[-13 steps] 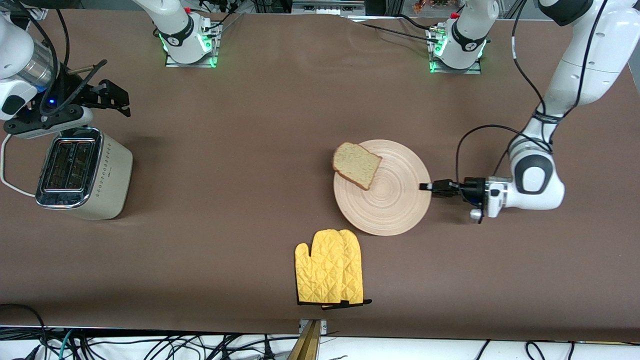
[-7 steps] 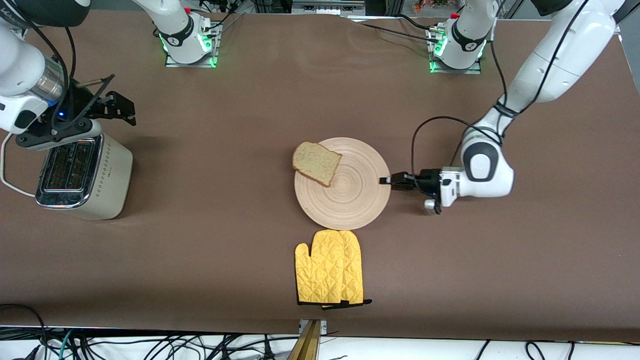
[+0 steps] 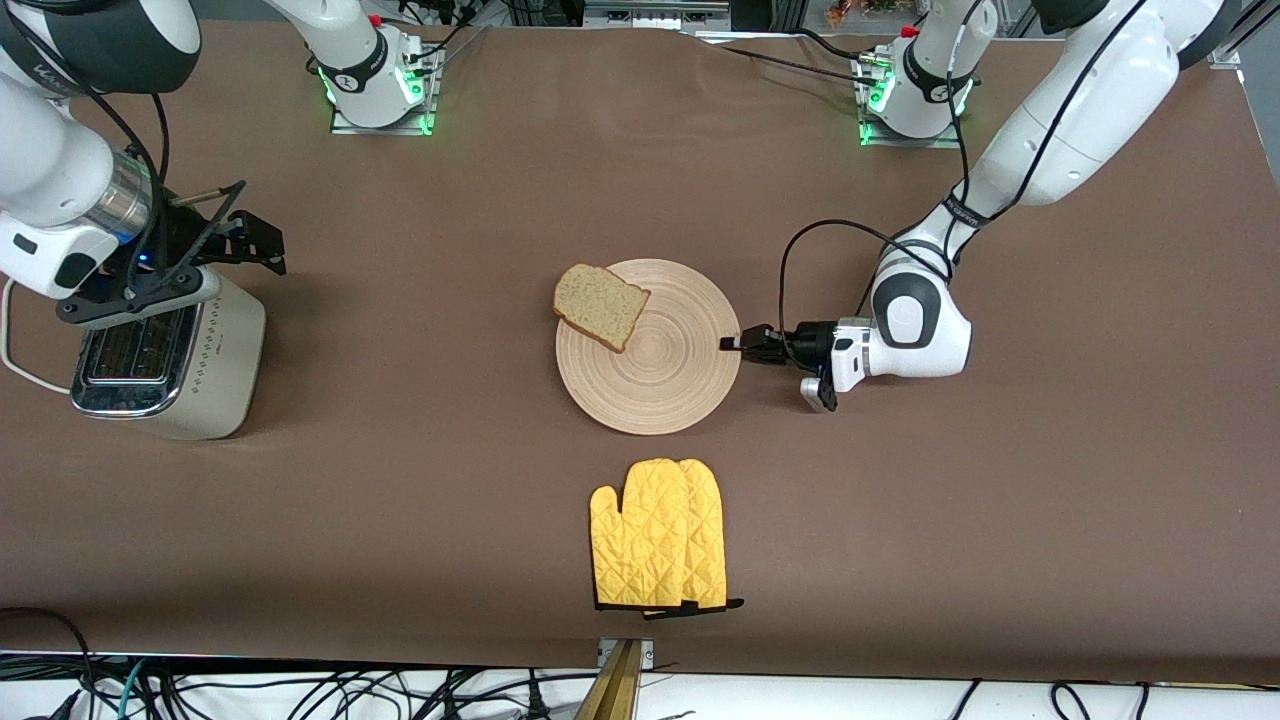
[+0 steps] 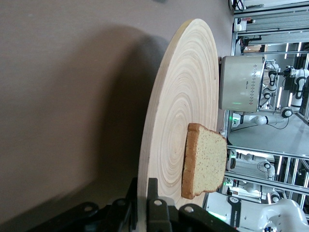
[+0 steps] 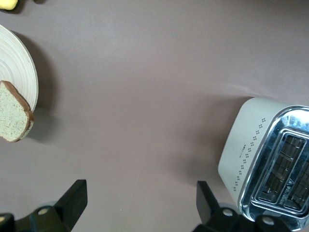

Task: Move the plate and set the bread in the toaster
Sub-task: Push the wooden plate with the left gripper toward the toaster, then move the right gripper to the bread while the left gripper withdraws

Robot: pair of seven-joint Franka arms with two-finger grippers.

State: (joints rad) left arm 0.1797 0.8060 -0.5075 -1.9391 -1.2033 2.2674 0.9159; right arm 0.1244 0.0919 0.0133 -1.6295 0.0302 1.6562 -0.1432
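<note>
The round beige plate (image 3: 660, 385) lies mid-table, and the bread (image 3: 600, 306) rests on its edge toward the right arm's end, overhanging the rim. My left gripper (image 3: 735, 343) is shut on the plate's rim at the edge toward the left arm's end. The left wrist view shows the fingers pinching the plate (image 4: 178, 121) at my left gripper (image 4: 143, 186), with the bread (image 4: 205, 166) and toaster (image 4: 241, 82) past it. The cream toaster (image 3: 165, 350) stands at the right arm's end. My right gripper (image 3: 255, 240) hangs open and empty over the toaster's corner; the right wrist view shows my right gripper (image 5: 140, 193), toaster (image 5: 251, 154), bread (image 5: 14, 118) and plate (image 5: 21, 63).
A yellow quilted oven mitt (image 3: 660, 535) lies flat on the brown table, nearer to the front camera than the plate with a small gap between them. The toaster's white cord (image 3: 15, 365) loops on the table beside it. The arm bases (image 3: 375, 75) stand along the table's back edge.
My left gripper has dragged the plate with the bread on it toward the right arm's end and slightly away from the mitt. The right gripper has drifted a little over the toaster.
</note>
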